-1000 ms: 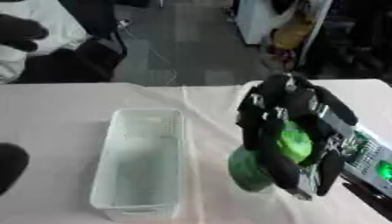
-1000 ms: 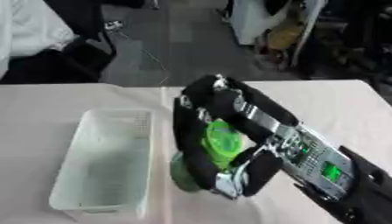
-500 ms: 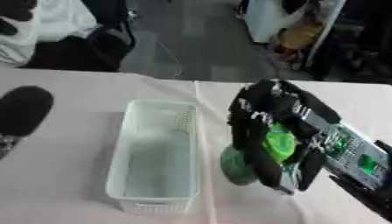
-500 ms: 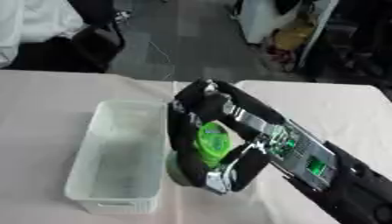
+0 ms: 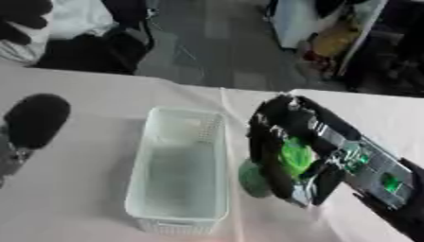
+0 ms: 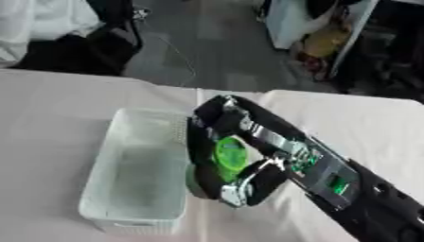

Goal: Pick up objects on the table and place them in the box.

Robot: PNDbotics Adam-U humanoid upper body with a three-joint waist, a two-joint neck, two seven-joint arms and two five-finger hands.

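Curling round a green object (image 5: 291,156), my right hand's (image 6: 224,156) fingers (image 5: 269,163) are gripping it just beside the white box (image 5: 178,170), right of its rim. I'm seeing nothing inside the box; it is sitting on the pale worktop (image 5: 91,108). My left hand (image 5: 33,120) is showing at the left edge; I cannot tell its fingers' state.

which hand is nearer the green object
Right. The right hand is curled round the green object, just right of the white box. The left hand sits apart at the left edge, beyond the box.
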